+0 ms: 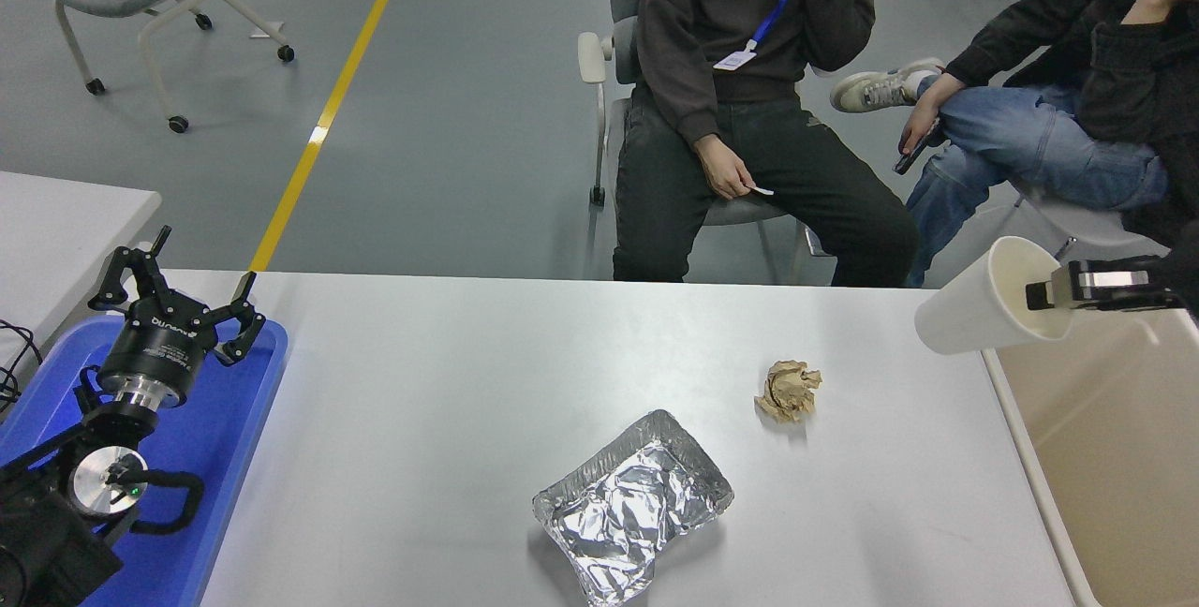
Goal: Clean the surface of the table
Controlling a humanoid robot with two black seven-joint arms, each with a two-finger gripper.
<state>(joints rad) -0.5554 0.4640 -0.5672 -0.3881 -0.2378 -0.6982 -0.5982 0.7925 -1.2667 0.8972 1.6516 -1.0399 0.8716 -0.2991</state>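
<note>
You have a crumpled brown paper ball (789, 390) lying on the worktop (450, 382), well to the left of the beige bin (1115, 457); nearer you and further left of the bin lies a crumpled foil pouch (632, 504), apart from the ball. Beyond the worktop's far edge two people (749, 73) sit on chairs, clear of the arms. Your right claw (1077, 293) comes in from the right edge, pinched on the rim of a white paper cup (984, 312), one finger inside its mouth. The cup is tipped on its side, lifted off the worktop, hanging over the bin's far left corner. What the bin holds you cannot tell from here. Your left claw (178, 293) is parked with its fingers spread wide over the blue tray (225, 420), far left of the bin.
</note>
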